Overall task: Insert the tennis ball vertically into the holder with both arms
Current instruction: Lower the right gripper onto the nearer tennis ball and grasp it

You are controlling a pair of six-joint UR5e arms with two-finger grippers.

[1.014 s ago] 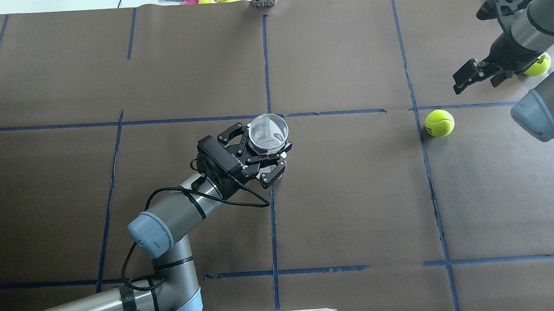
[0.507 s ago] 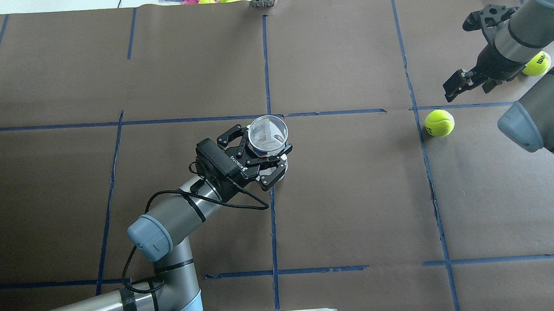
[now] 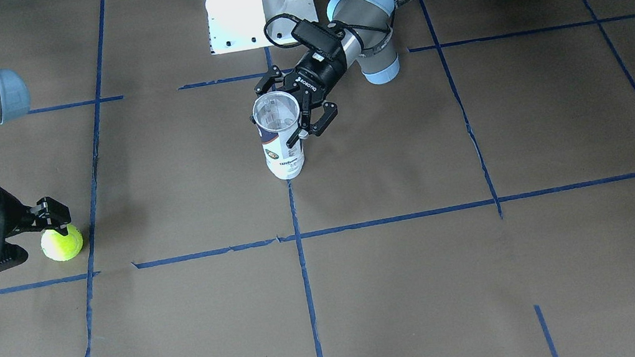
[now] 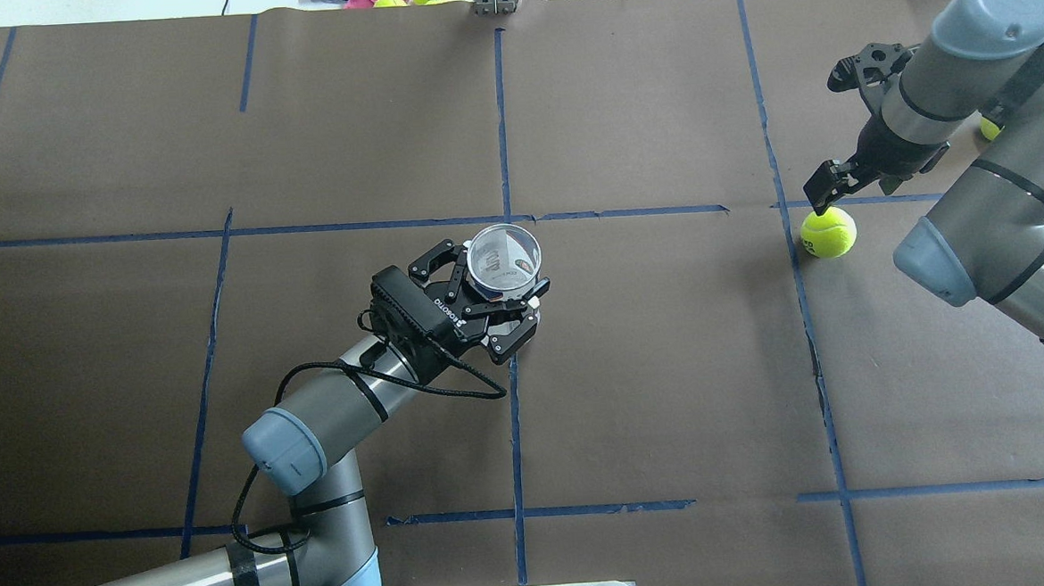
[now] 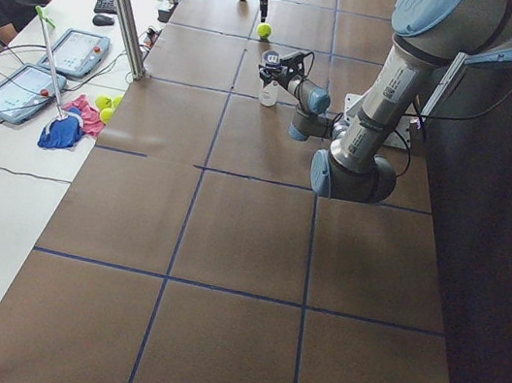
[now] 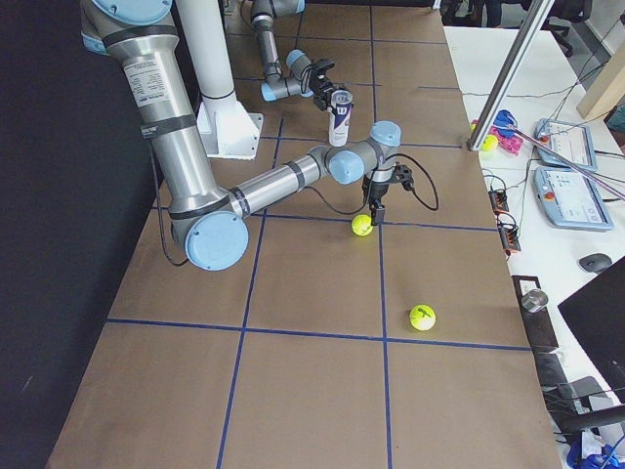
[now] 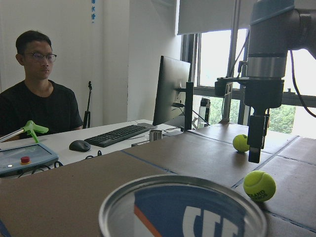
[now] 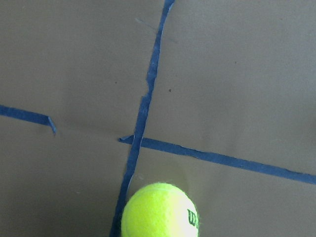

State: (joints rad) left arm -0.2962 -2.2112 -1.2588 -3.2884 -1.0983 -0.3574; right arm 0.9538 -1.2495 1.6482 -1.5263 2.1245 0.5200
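Since a second ago the right end effector (image 4: 825, 191) has swung down to just above the tennis ball (image 4: 828, 231) on the bench (image 4: 670, 392); centre over it, descend straight, pinch across its widest girth; the left end effector (image 4: 497, 287) pinches the upright holder (image 4: 504, 256) mid-bench; seen edge-on, the right one's spread cannot be told, nor whether it touches the ball.

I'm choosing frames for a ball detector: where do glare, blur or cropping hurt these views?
Left wrist view: the windows glare, the holder is close and soft, yet the tennis ball reads clearly. Right wrist view: even light, the ball is cropped by the bottom edge. Front-facing view: the white pedestal is blown out.
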